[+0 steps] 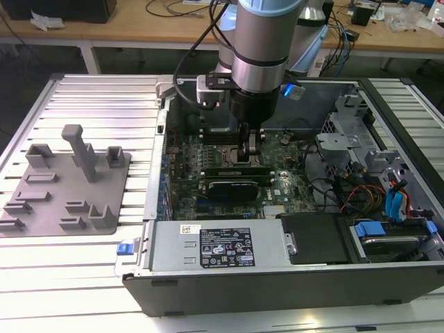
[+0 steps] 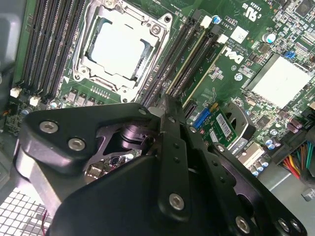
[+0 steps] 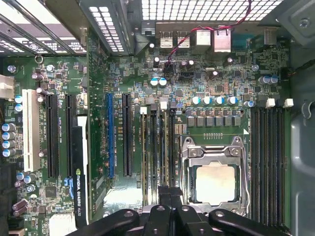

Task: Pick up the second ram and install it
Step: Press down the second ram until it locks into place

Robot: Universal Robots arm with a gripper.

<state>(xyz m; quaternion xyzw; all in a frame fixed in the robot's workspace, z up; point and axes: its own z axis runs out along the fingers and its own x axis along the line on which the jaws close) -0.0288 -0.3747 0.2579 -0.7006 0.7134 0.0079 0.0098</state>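
Observation:
My gripper (image 1: 251, 154) is low inside the open computer case, over the memory slots beside the CPU socket (image 1: 220, 142). In the second wrist view the second ram (image 2: 189, 63) shows as a thin pale edge standing in a black slot right next to the socket (image 2: 120, 46). It runs out from under my gripper (image 2: 166, 103). In the first wrist view the fingers (image 3: 165, 199) sit close together over the same slots, with only a narrow gap, shut and empty in front of the stick's near end. That end is hidden by the black gripper body.
A black-shrouded expansion card (image 1: 236, 186) lies just beyond the slots, toward the power supply (image 1: 222, 246). Drive bays and loose cables (image 1: 354, 194) crowd the exterior view's right. A grey fixture plate (image 1: 66, 184) sits outside the case at the exterior view's left.

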